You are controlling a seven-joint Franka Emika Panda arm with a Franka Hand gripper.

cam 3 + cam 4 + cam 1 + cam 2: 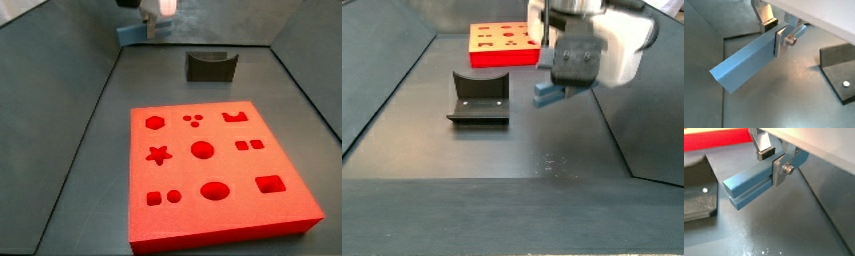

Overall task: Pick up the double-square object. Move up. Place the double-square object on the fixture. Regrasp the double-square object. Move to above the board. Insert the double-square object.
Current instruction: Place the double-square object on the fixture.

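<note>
Hand (771,164) is clamped on the block (754,184) near its middle, both ends sticking out sideways, and both hang clear above the desk (784,233). In a side view block (549,93) sits up & beside the fixture (478,97), w/ the board (505,43) farther back. Next, prob.: carry it over the fixture's notch, keep it level, come down slow and square to the slot before letting go, since it may tilt.
</note>
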